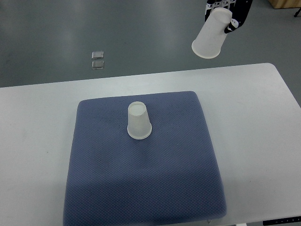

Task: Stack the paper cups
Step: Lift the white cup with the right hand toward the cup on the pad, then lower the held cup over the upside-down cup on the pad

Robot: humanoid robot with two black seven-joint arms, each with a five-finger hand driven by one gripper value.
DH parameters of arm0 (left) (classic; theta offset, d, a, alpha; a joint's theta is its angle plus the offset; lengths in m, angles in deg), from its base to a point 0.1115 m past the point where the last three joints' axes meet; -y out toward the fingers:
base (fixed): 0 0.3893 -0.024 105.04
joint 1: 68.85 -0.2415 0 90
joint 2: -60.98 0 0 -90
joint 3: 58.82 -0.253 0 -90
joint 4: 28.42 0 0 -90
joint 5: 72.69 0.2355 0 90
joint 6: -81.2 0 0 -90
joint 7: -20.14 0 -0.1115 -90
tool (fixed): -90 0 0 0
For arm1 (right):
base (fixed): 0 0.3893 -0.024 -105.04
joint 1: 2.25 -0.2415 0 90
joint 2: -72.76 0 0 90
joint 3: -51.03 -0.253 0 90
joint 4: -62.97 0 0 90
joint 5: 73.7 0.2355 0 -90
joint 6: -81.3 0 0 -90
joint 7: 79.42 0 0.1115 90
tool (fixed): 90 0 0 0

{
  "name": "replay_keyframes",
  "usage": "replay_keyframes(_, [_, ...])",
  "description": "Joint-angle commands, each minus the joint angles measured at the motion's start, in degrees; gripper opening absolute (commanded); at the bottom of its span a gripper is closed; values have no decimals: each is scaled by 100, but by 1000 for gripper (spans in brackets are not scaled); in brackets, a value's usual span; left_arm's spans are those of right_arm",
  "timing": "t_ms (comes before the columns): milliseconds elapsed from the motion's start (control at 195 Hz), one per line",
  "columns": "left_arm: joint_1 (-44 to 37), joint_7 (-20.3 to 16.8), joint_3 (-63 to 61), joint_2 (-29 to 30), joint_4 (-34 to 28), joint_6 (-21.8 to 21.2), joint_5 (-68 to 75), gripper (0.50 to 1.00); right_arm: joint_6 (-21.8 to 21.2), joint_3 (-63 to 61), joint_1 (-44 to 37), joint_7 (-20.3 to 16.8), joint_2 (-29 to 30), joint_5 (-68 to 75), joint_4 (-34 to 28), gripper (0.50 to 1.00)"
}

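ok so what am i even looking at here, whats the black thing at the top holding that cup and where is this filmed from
This is one picture from a camera on a humanoid robot, looking steeply down at its work table. The black thing at the top is a robot hand with fingers; its arm is cut off by the picture edge, so I cannot tell whether it is the left or right. It holds a white paper cup tilted in the air, mouth downward, beyond the table's far edge. On the table lies a blue-grey mat, and a second paper cup stands upside down on it. The job is stacking the cups.
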Motion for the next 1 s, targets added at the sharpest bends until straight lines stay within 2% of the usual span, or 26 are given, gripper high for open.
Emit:
replay_keyframes(0, [-6, 2, 0, 0, 5, 0, 0, 1000, -2, -15, -235, 3, 70, 199, -96, 684])
replay_keyframes(231, [-6, 2, 8, 0, -4, 0, 0, 1000, -2, -24, -279, -15, 677, 700, -131, 684])
replay_keyframes(590, [3, 2, -18, 0, 40, 0, 0, 1000, -2, 3, -86, -24, 2179, 1227, 141, 684])
replay_keyframes(995, [3, 2, 17, 0, 40, -9, 0, 1000, 87, 73, 494, -41, 2848, 1166, 484, 695])
